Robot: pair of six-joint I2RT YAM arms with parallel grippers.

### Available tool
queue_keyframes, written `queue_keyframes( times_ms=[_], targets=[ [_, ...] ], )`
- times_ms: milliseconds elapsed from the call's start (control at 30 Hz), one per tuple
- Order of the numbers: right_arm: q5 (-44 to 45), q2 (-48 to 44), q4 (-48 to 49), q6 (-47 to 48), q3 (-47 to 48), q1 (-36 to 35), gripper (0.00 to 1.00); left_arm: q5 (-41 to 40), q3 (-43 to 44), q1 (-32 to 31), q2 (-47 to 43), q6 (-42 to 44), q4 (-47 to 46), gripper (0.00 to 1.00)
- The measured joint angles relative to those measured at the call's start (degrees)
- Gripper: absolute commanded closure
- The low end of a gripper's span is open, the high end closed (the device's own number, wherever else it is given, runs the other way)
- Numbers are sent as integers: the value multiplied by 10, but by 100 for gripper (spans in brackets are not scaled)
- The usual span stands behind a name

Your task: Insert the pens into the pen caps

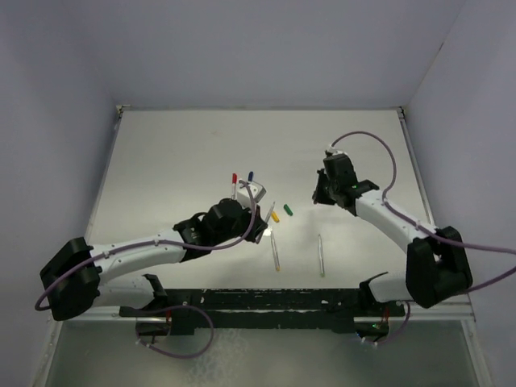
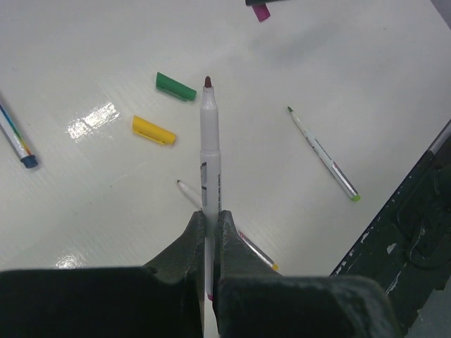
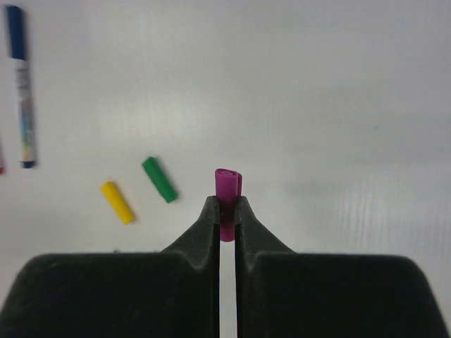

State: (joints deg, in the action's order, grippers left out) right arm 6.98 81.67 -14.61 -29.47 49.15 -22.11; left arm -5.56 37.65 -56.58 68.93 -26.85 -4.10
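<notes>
My left gripper (image 2: pixel 210 215) is shut on a silvery-white pen (image 2: pixel 210 141) whose dark purple tip points away from it, above the table. In the top view this gripper (image 1: pixel 256 219) sits left of the loose caps. My right gripper (image 3: pixel 227 204) is shut on the purple cap (image 3: pixel 228 184), open end outward; in the top view it (image 1: pixel 320 196) hovers right of the caps. A green cap (image 2: pixel 175 86) and a yellow cap (image 2: pixel 153 130) lie side by side between the grippers. A green-tipped pen (image 2: pixel 323 153) and a yellow-ended pen (image 2: pixel 248 248) lie uncapped nearer the front.
Two pens that wear their caps lie behind the left gripper, one red (image 1: pixel 234 184) and one blue (image 1: pixel 250 179). The black arm-mount rail (image 1: pixel 266 302) runs along the table's near edge. Walls close in the table at the back and sides.
</notes>
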Motion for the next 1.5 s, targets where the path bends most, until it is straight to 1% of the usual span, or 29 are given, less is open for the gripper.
queue_keyframes(
  times_ms=[100,200,367,467,567,767,1067,1233,1500],
  targets=[
    [-25,-65,36,6,-4,0,100,8,-3,0,21,0,-33,100],
    [-52,-132,92,10,-26,0,100,19,-19,0,33,0,-80,100],
    [-97,-230,198,8,-96,0,100,40,-47,1,52,-5,-173,100],
    [-118,-263,261,0,-135,0,100,53,-48,1,64,-10,-219,100],
    [-140,-273,327,-17,-167,0,100,67,-48,1,77,-16,-264,100],
    [-169,-274,447,-57,-212,-3,100,87,-48,2,100,-37,-324,100],
    [-202,-266,565,-91,-217,-13,100,99,-45,7,114,-70,-376,100],
    [-222,-254,592,-104,-224,-16,100,101,-45,18,115,-81,-396,100],
    [-241,-254,599,-111,-225,-16,100,107,-45,30,115,-92,-422,100]
  ],
)
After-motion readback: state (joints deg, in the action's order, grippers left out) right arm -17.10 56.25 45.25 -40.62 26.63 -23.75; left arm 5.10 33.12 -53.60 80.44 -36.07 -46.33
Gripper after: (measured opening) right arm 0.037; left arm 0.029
